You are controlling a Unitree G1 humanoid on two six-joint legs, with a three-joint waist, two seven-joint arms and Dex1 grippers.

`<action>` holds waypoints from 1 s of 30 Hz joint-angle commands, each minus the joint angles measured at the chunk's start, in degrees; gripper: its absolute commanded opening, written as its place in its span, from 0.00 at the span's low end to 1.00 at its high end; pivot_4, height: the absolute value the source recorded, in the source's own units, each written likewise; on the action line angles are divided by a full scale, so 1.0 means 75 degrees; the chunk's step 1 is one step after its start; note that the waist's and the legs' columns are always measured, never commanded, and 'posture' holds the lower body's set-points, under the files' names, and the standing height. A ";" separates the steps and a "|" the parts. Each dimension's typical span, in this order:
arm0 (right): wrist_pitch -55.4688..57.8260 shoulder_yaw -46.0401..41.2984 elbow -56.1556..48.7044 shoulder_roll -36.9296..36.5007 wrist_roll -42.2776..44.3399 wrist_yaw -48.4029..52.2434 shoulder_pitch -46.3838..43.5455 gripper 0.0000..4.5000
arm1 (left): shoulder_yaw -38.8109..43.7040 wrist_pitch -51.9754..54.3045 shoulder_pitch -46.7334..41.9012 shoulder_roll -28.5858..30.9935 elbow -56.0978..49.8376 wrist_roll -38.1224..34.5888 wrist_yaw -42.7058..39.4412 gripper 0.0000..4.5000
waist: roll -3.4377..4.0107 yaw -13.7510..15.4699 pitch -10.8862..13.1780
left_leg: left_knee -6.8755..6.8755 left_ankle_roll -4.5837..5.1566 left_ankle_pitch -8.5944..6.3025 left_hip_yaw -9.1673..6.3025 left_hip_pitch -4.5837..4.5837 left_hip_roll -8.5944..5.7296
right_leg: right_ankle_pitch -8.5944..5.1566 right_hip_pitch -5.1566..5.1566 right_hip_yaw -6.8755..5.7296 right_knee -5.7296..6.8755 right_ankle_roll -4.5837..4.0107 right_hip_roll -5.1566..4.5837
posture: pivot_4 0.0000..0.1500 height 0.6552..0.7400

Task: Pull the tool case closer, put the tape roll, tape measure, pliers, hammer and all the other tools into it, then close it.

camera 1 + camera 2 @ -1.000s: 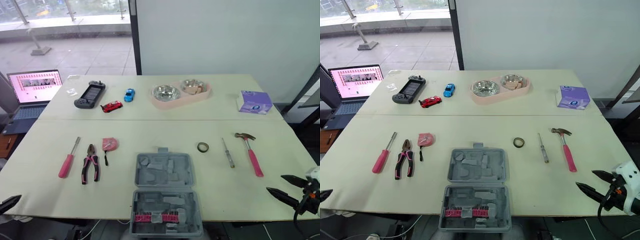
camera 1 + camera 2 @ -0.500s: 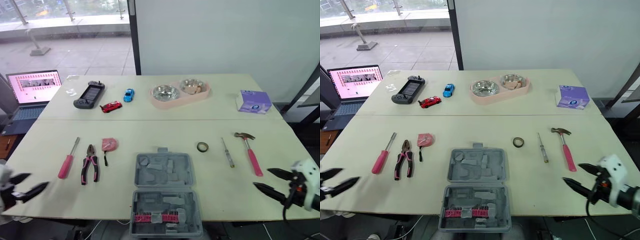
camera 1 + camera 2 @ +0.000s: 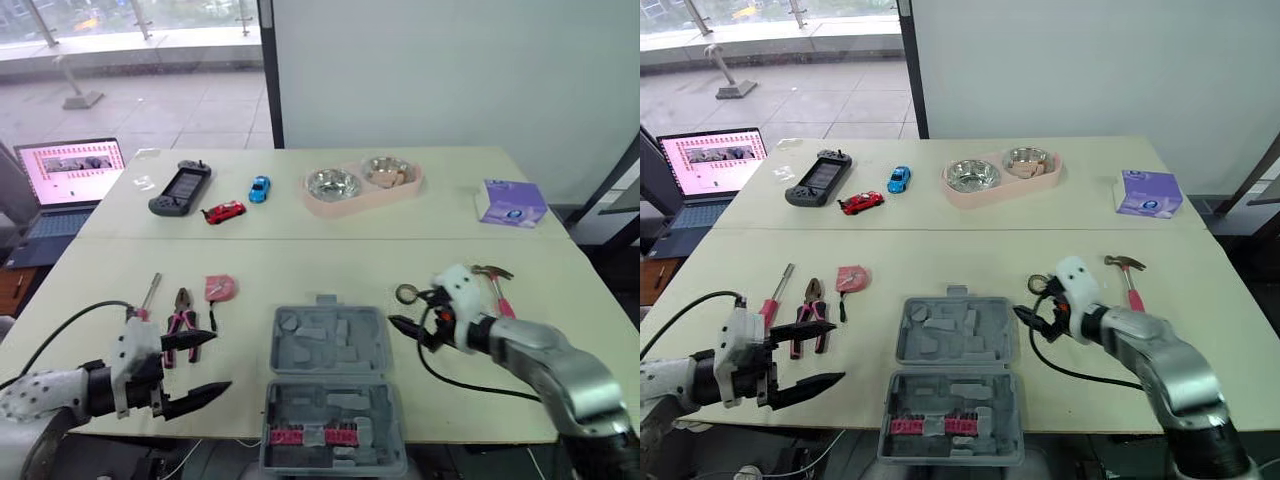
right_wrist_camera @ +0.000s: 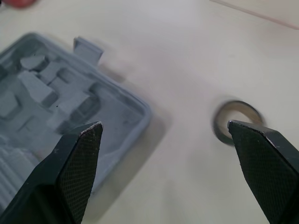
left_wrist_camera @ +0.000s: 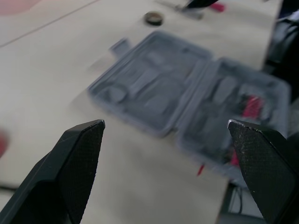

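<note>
The grey tool case point(image 3: 330, 385) lies open at the table's front edge, its near half overhanging. My left gripper point(image 3: 218, 362) is open just left of it, near the pink pliers point(image 3: 180, 318). Further back lie a pink screwdriver point(image 3: 145, 295) and a pink tape measure point(image 3: 220, 288). My right gripper point(image 3: 408, 310) is open between the case's right rim and the tape roll point(image 4: 237, 122), close to the roll. Behind the right wrist shows the hammer point(image 3: 1128, 272). In the left wrist view the case point(image 5: 187, 102) lies ahead of the open fingers point(image 5: 77, 158).
At the back of the table stand a game controller point(image 3: 180, 188), a red toy car point(image 3: 223, 212), a blue toy car point(image 3: 259, 188), a pink double bowl point(image 3: 362, 184) and a purple tissue box point(image 3: 512, 203). A laptop point(image 3: 65, 170) sits beyond the table's left edge.
Both arms have swung in over the table. The left gripper came from the front left edge to beside the case; the right came from the front right edge to the tape roll.
</note>
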 commanded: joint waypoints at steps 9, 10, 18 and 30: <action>-0.0585 0.0818 0.2101 0.0211 -0.0898 0.0150 -0.1297 1.00 | -0.0216 0.0145 -0.0213 -0.0043 -0.0585 -0.0430 0.0267 0.98 | 0.0003 -0.0184 0.0002 | -0.0003 0.0001 0.0000 0.0002 0.0001 -0.0002 | 0.0014 -0.0006 0.0004 0.0003 0.0023 0.0001 | 1.00 0.95; -0.0635 0.0861 0.2170 0.0246 -0.0939 0.0180 -0.1349 1.00 | -0.0242 0.0130 -0.0184 -0.0046 -0.0593 -0.0407 0.0282 0.98 | 0.0004 -0.0203 0.0002 | -0.0003 0.0001 0.0000 0.0002 0.0000 -0.0002 | 0.0014 -0.0006 0.0004 0.0003 0.0023 0.0001 | 1.00 0.95; -0.1187 0.1288 0.2792 0.0372 -0.1477 0.0403 -0.1743 1.00 | -0.0313 0.0054 0.0038 -0.0094 -0.0723 -0.0347 0.0485 0.98 | 0.0006 -0.0211 0.0003 | 0.0000 0.0000 0.0001 0.0005 0.0005 -0.0001 | 0.0014 -0.0004 0.0007 0.0006 0.0022 0.0002 | 1.00 0.95; -0.1339 0.1462 0.2505 0.0021 -0.1858 0.1069 -0.2099 1.00 | -0.0234 0.0035 0.0254 -0.0048 -0.0827 -0.0408 0.0686 0.98 | 0.0008 -0.0215 0.0004 | -0.0001 0.0000 0.0001 0.0007 0.0004 -0.0001 | 0.0014 -0.0007 0.0009 0.0006 0.0022 0.0002 | 1.00 0.95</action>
